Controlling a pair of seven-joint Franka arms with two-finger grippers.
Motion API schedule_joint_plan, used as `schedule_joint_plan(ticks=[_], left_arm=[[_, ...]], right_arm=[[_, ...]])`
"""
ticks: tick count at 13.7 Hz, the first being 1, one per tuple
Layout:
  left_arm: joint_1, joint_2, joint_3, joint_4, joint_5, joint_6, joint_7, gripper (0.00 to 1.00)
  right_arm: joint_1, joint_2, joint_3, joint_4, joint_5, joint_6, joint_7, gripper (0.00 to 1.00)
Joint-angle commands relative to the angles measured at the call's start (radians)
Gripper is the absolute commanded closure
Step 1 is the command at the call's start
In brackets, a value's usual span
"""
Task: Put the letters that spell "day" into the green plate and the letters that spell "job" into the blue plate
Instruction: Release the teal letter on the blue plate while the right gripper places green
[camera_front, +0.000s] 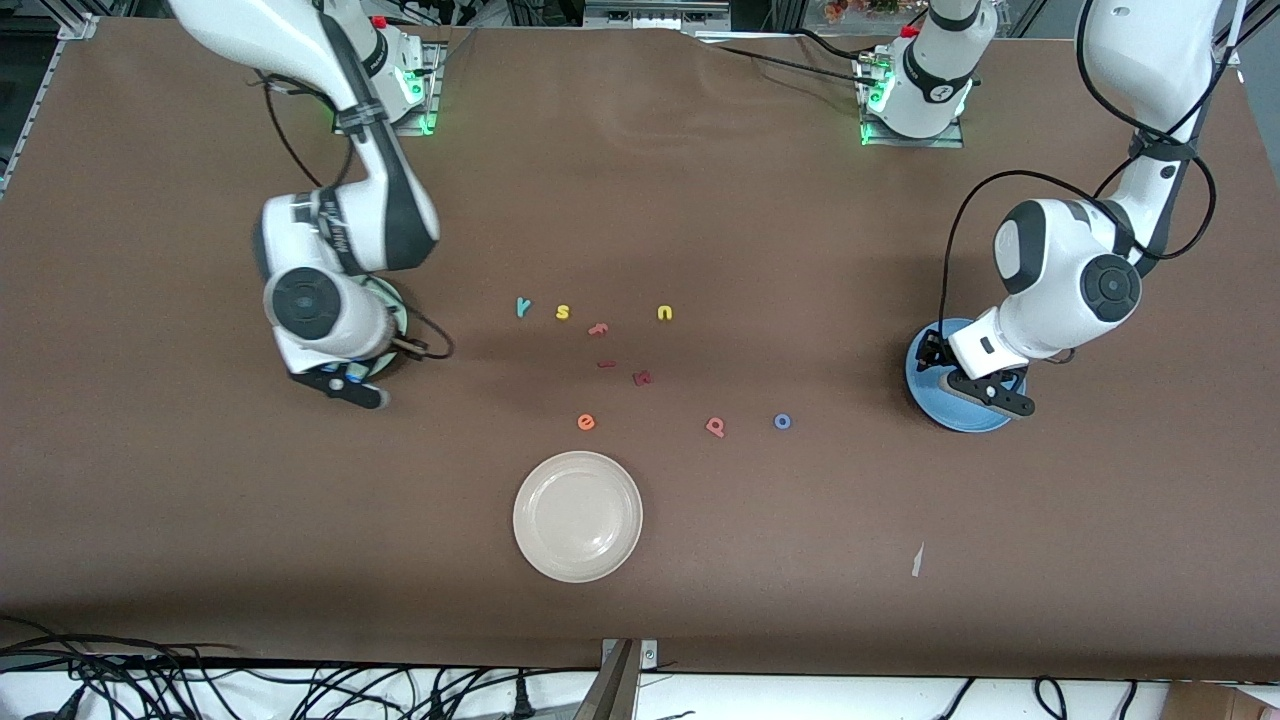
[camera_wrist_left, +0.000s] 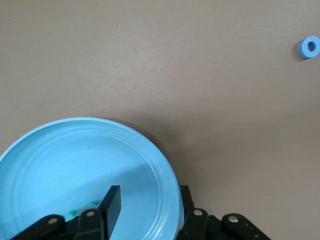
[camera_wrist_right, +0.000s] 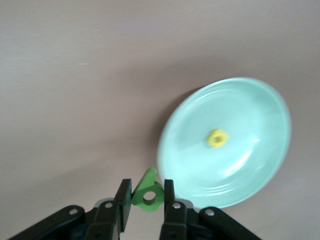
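**Green a clamped by the right gripper beside the green plate; left gripper open over the blue plate**

The right gripper (camera_wrist_right: 145, 196) hangs over the table just off the rim of the round pale mint-green plate (camera_wrist_right: 250, 165). Its jaws are clamped on the small green foam letter a (camera_wrist_right: 148, 190). The small yellow foam letter d (camera_wrist_right: 217, 138) lies in that plate, near its middle. In the front view the plate is a sliver under the right arm's wrist, mid-height, toward the right arm's end of the table.

The left gripper (camera_wrist_left: 148, 192) is low over the round bright sky-blue plate (camera_wrist_left: 50, 165), mid-height in the front view at the left arm's end. Its jaws are apart, holding nothing. One finger is over the plate's inside, the other over its rim. A bit of the small teal foam letter j (camera_wrist_left: 80, 213) shows in the plate beside the gripper.

On the brown table (camera_front: 900, 560), frame centre:
- The teal-blue foam letter y (camera_front: 522, 306) is in the upper row with the yellow foam s (camera_front: 562, 312), pink foam f (camera_front: 598, 328) and yellow foam u (camera_front: 665, 313).
- The pink-red foam letter b (camera_front: 715, 427) and the blue ring-shaped foam o (camera_front: 782, 421) lie lower, near each other, the o closer to the blue plate.
- The orange foam e (camera_front: 586, 422) lies level with them.
- Two small red foam pieces (camera_front: 642, 377) sit between the rows; their letters are unreadable.
- The round cream-white plate (camera_front: 530, 490) is low centre, nearest the front camera.
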Motion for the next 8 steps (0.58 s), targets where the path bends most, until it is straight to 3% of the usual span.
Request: schedule_joint_plan(ticks=[1, 3, 5, 6, 7, 8], left_arm=[[-0.057, 0.004, -0.007, 0.036, 0.009, 0.012, -0.01, 0.45], [-0.118, 0.036, -0.007, 0.088, -0.053, 0.014, -0.024, 0.45], [-0.17, 0.08, -0.007, 0.14, -0.155, 0.014, -0.026, 0.45], [-0.2, 0.105, -0.007, 0.169, -0.173, 0.02, -0.027, 0.45], [-0.224, 0.134, -0.007, 0.202, -0.175, 0.031, -0.029, 0.45], [-0.253, 0.163, -0.007, 0.232, -0.175, 0.052, -0.05, 0.45]], right_arm=[[0.006, -0.045, -0.071, -0.148, 0.089, 0.048, -0.189, 0.81], [0.005, -0.056, -0.131, -0.242, 0.161, 0.094, -0.318, 0.81], [0.005, -0.043, -0.15, -0.294, 0.246, 0.13, -0.385, 0.79], [0.005, -0.039, -0.15, -0.299, 0.254, 0.139, -0.385, 0.66], [0.005, -0.034, -0.15, -0.297, 0.255, 0.139, -0.383, 0.37], [0.005, -0.025, -0.15, -0.297, 0.255, 0.138, -0.383, 0.0]])
